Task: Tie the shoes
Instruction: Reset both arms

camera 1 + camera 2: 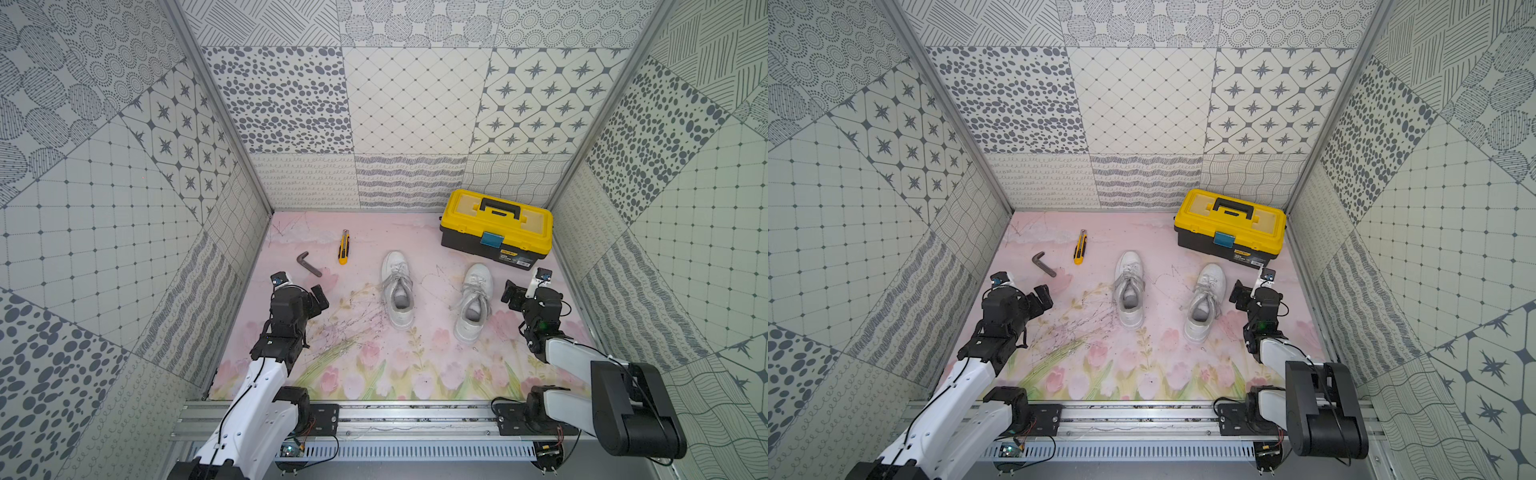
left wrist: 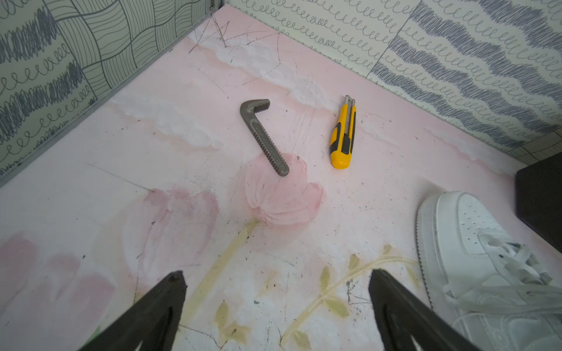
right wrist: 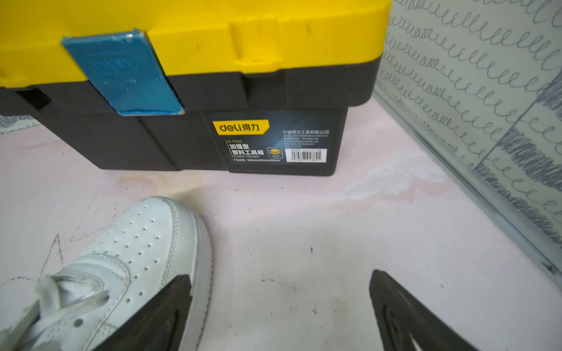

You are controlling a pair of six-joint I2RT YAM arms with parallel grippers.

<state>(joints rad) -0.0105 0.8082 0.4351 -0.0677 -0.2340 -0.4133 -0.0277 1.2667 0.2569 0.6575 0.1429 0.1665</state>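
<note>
Listener: What is hidden or hard to see?

Describer: Laces (image 1: 397,276) on the left shoe (image 1: 398,299) and the right shoe (image 1: 473,307) are too fine in both top views to tell whether any knot is tied. In the left wrist view the frame edge cuts off the left shoe (image 2: 474,258), leaving only its toe and some lacing. In the right wrist view the right shoe (image 3: 137,243) loses its heel to the frame, and one black finger (image 3: 152,319) covers part of its sole.

Listener: How do the arms sit?

Describer: Both reach forward, low over the floral mat (image 1: 374,365), one at each side. The left gripper (image 2: 276,273) has its fingers spread wide with only mat between them. The right gripper (image 3: 278,275) is likewise spread and empty.

Listener: Where are the shoes against the fingers?

Describer: They stand side by side mid-mat, toes toward the back wall, between the two grippers. A clear gap separates the left shoe from the left fingers. The right shoe sits just beside the right gripper's nearer finger; contact cannot be told. A yellow-lidded toolbox (image 3: 213,91) stands beyond that toe.
</note>
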